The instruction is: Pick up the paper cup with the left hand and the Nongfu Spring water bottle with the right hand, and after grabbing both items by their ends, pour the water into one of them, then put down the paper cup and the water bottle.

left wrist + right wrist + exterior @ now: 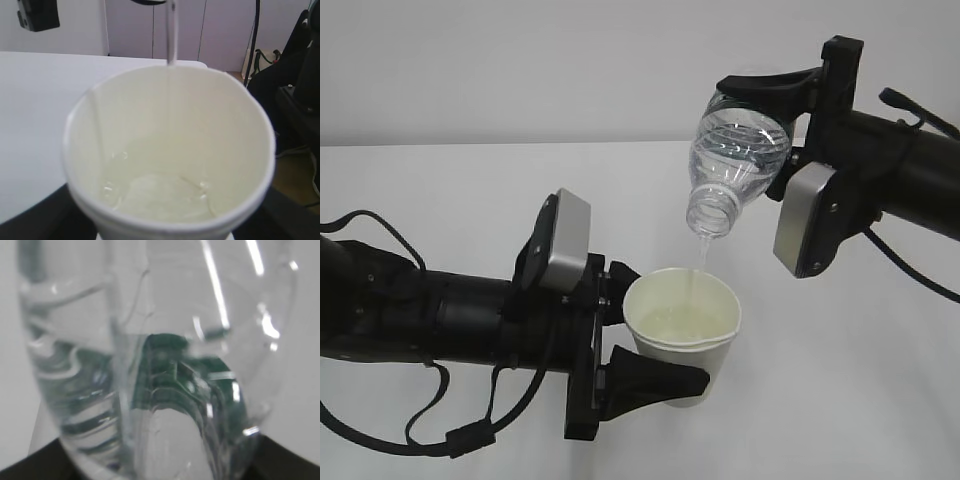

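Two black arms meet over the white table (440,190), one from each side of the exterior view. The left hand (620,335) reaches in from nine o'clock with its fingers (660,381) closed around the paper cup (682,330), clamping the cup's wall on both sides and holding it upright, off the table, a little below centre. The right hand (775,110) comes in from two o'clock and grips the Nongfu Spring water bottle (735,165), which is tipped steeply so that its open neck points down toward seven o'clock, just above the cup's rim. A thin stream of the water (698,268) falls from the neck into the cup, and a shallow pool lies in the cup's bottom. In the left wrist view the cup (170,150) fills most of the picture, with the stream entering from twelve o'clock. In the right wrist view the bottle (150,365) fills the picture, clear and ribbed, with dark green showing through it.
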